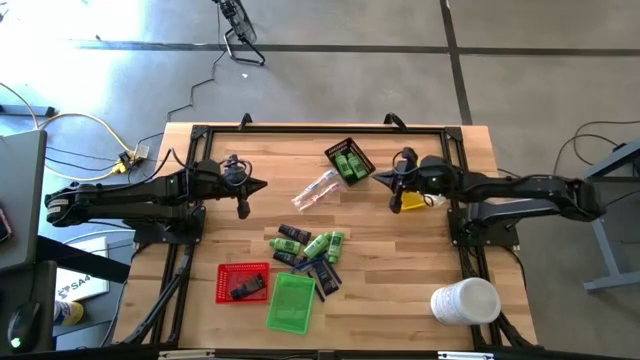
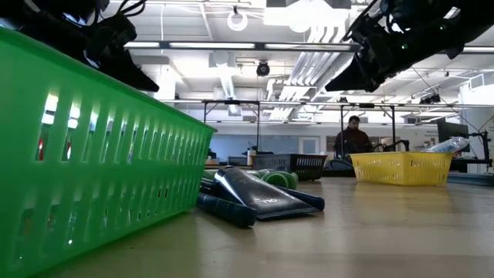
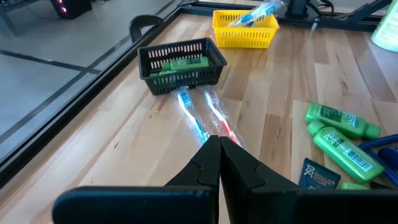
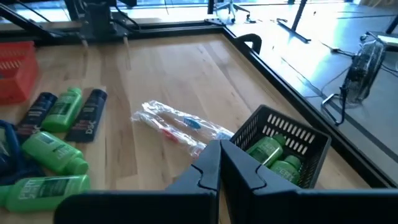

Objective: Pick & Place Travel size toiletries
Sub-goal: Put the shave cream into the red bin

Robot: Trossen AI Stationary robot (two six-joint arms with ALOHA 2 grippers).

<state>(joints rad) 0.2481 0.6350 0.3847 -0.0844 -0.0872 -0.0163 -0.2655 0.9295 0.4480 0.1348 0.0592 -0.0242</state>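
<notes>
From my seat over the wooden slatted table (image 1: pixel 400 280), I read it as a clock face, twelve at the far edge. A loose pile of green bottles and dark flat packets (image 1: pixel 308 252) lies near the centre, toward six. Two clear-wrapped toothbrushes (image 1: pixel 315 190) lie at twelve of that pile. The black mesh basket (image 1: pixel 350 161) holding green bottles sits at one of the toothbrushes. The yellow mesh basket (image 1: pixel 412 201) sits at three. The red mesh basket (image 1: pixel 243 282) and green mesh basket (image 1: pixel 291 302) sit side by side at seven. The white tub stands at four.
</notes>
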